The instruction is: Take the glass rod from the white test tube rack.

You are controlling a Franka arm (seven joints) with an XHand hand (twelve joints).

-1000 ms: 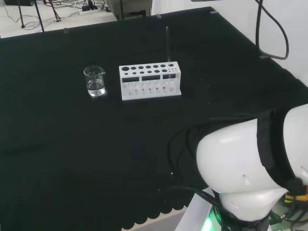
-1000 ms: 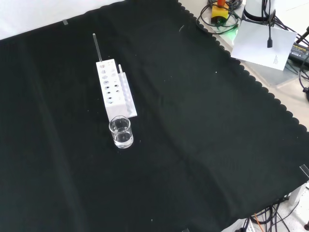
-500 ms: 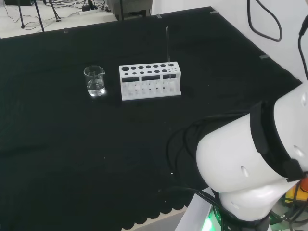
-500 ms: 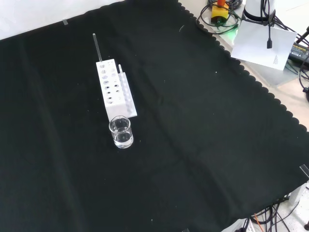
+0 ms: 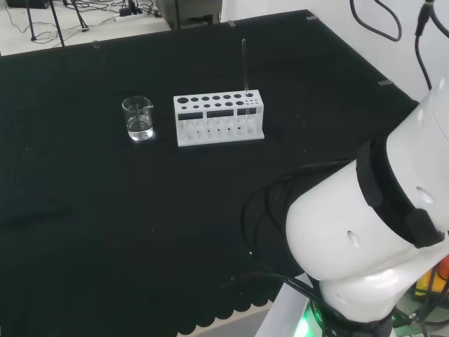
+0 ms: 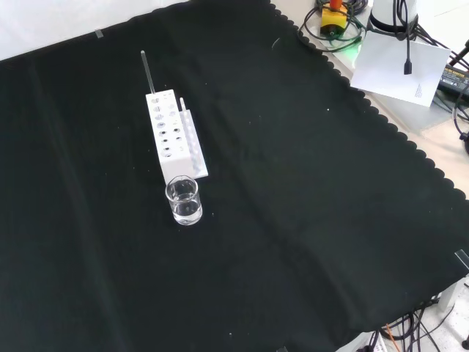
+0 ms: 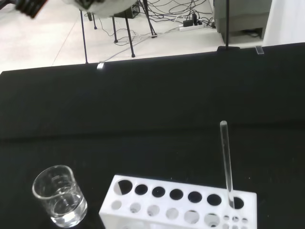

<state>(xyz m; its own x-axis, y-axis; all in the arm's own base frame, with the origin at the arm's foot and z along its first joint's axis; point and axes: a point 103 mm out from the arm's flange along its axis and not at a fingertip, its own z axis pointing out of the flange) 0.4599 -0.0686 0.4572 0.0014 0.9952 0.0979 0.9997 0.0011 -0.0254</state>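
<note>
A thin, clear glass rod (image 5: 244, 67) was seen upright in the end hole of the white test tube rack (image 5: 219, 119), upper centre of the head view; the hand was not holding it, but whether the hand was open or closed could not be told.

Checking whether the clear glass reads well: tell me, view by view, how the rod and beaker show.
Head view: the rod is a thin faint line on the cloth. Front view: the beaker shows bright rim highlights. Wrist view: the rod stands out clearly above the rack.
</note>
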